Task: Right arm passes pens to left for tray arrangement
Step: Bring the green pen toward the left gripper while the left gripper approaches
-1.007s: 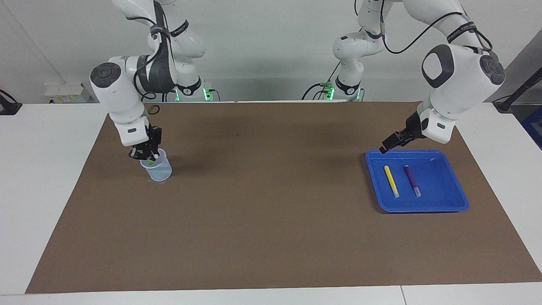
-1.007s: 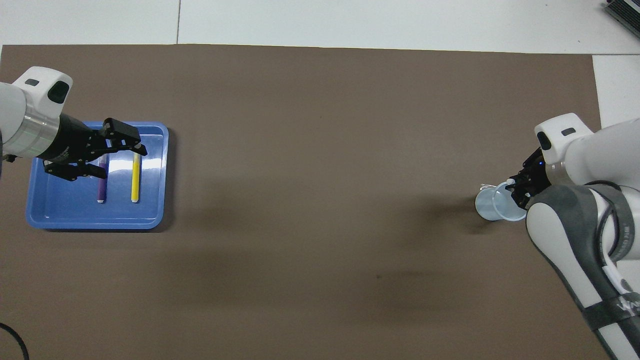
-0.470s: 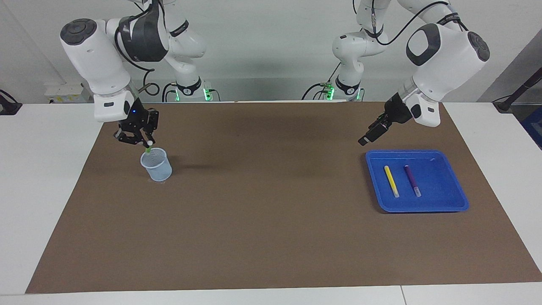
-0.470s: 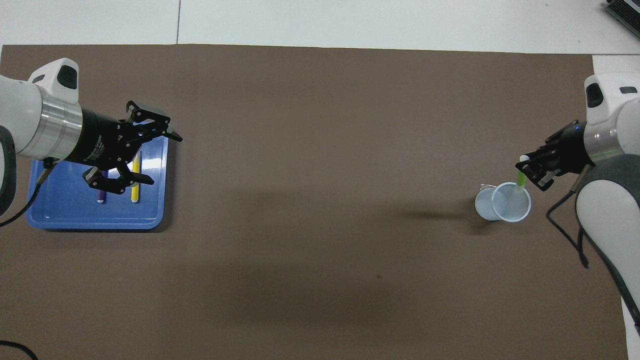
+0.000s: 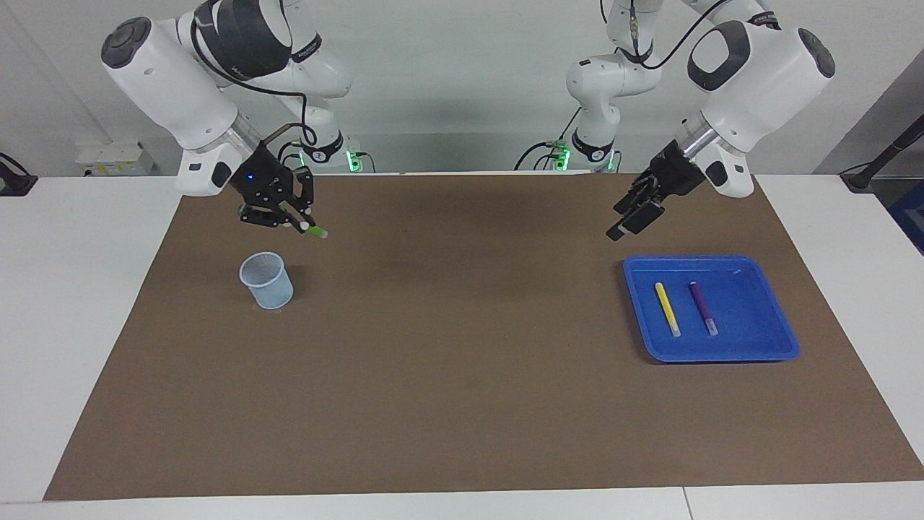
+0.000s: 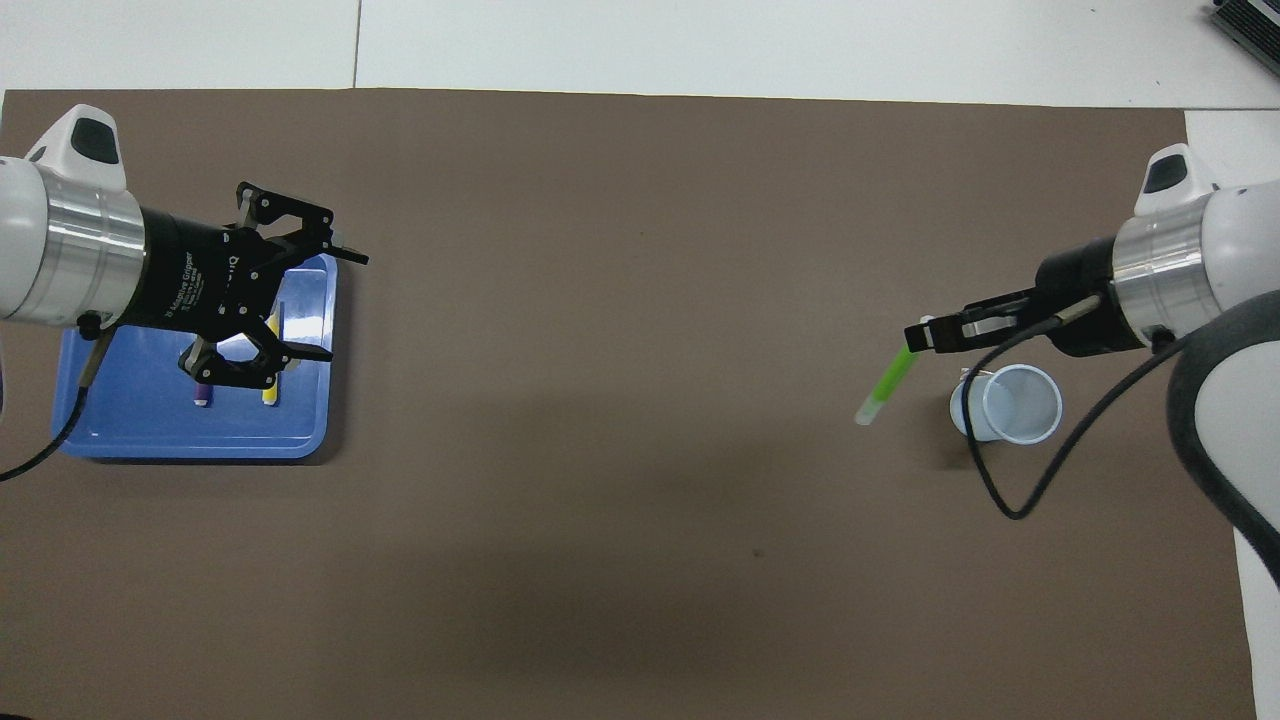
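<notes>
My right gripper (image 5: 294, 219) (image 6: 918, 336) is shut on one end of the green pen (image 5: 313, 231) (image 6: 885, 386), which hangs slanted in the air beside the cup. The blue tray (image 5: 751, 321) (image 6: 140, 430) lies toward the left arm's end of the table. In it lie the yellow pen (image 5: 667, 308) (image 6: 270, 398) and the purple pen (image 5: 702, 308) (image 6: 202, 398) side by side, partly covered by the gripper in the overhead view. My left gripper (image 5: 634, 219) (image 6: 338, 305) hovers open and empty over the tray's edge, pointing toward the table's middle.
A small translucent bluish cup (image 5: 266, 280) (image 6: 1010, 403) stands upright on the brown mat (image 5: 462, 375) below the right gripper, with no pen showing in it. White tabletop (image 5: 79, 289) borders the mat.
The right gripper lifted the green pen out of the cup and swung it toward the table's middle, tilting it. The left gripper rose off the tray and turned toward the middle.
</notes>
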`<act>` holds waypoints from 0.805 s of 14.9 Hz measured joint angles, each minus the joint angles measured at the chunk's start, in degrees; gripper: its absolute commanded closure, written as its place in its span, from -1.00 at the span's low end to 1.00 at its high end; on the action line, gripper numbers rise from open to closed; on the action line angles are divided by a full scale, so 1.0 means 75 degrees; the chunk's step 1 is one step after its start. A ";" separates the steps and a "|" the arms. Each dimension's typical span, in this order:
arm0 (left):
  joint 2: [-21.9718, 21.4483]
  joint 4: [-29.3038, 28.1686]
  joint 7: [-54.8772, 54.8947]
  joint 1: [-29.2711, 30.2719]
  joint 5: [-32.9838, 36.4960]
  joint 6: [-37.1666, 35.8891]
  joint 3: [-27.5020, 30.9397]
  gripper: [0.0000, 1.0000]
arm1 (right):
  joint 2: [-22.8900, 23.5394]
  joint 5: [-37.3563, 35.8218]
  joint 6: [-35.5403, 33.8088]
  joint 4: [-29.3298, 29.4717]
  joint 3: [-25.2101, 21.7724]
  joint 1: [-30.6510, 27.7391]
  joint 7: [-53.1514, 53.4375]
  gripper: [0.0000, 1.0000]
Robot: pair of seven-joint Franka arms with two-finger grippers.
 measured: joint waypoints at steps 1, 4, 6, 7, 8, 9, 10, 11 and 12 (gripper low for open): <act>-0.0034 0.0000 -0.0204 0.0000 -0.0048 0.0011 0.0000 -0.89 | 0.0007 0.0302 0.0338 -0.0020 0.0009 0.0248 0.0762 1.00; -0.0118 -0.0007 -0.1292 -0.0018 -0.0100 0.0055 -0.0004 -0.85 | 0.0011 0.1028 0.1696 -0.0315 0.0039 0.1076 0.2481 1.00; -0.0159 -0.0021 -0.2455 -0.0045 -0.0099 0.0056 -0.0013 -0.84 | 0.0008 0.1389 0.2785 -0.0603 0.0053 0.1624 0.3568 1.00; -0.0189 -0.0032 -0.2904 -0.0093 -0.0099 0.0056 -0.0012 -0.84 | 0.0007 0.1506 0.3393 -0.0739 0.0057 0.1942 0.4204 1.00; -0.0242 -0.0062 -0.3318 -0.0150 -0.0099 0.0056 -0.0013 -0.84 | 0.0003 0.1526 0.3988 -0.0847 0.0062 0.2267 0.4848 1.00; -0.0315 -0.0116 -0.3693 -0.0198 -0.0098 0.0056 -0.0012 -0.84 | 0.0001 0.1528 0.4563 -0.0935 0.0065 0.2601 0.5472 1.00; -0.0392 -0.0176 -0.4008 -0.0225 -0.0098 0.0056 -0.0012 -0.85 | -0.0007 0.1530 0.5081 -0.1018 0.0069 0.2921 0.6043 1.00; -0.0476 -0.0235 -0.4314 -0.0229 -0.0098 0.0056 -0.0012 -0.85 | -0.0015 0.1531 0.5549 -0.1106 0.0071 0.3213 0.6573 1.00; -0.0544 -0.0275 -0.4546 -0.0229 -0.0098 0.0056 -0.0011 -0.84 | -0.0024 0.1531 0.5983 -0.1192 0.0074 0.3464 0.7030 1.00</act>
